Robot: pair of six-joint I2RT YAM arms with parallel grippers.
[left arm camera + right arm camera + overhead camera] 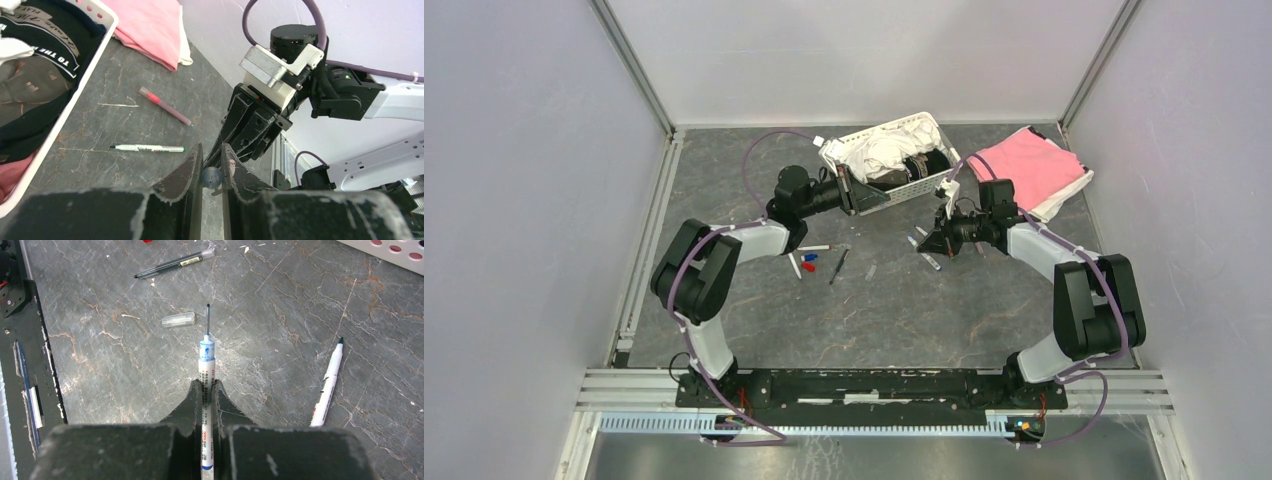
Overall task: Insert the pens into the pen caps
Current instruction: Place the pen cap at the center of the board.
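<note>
Right wrist: clamps white, blue-collared pen (pixel 206 357) in right gripper (pixel 206 385), nib outward; left wrist: pinches round blue cap (pixel 211 176) in narrow left gripper (pixel 211 150).

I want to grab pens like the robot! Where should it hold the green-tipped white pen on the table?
Pinch the green-tipped white pen at mid-barrel, coming straight down, jaws across it. It lies flat with bare table on both long sides; the tip end is too thin.
</note>
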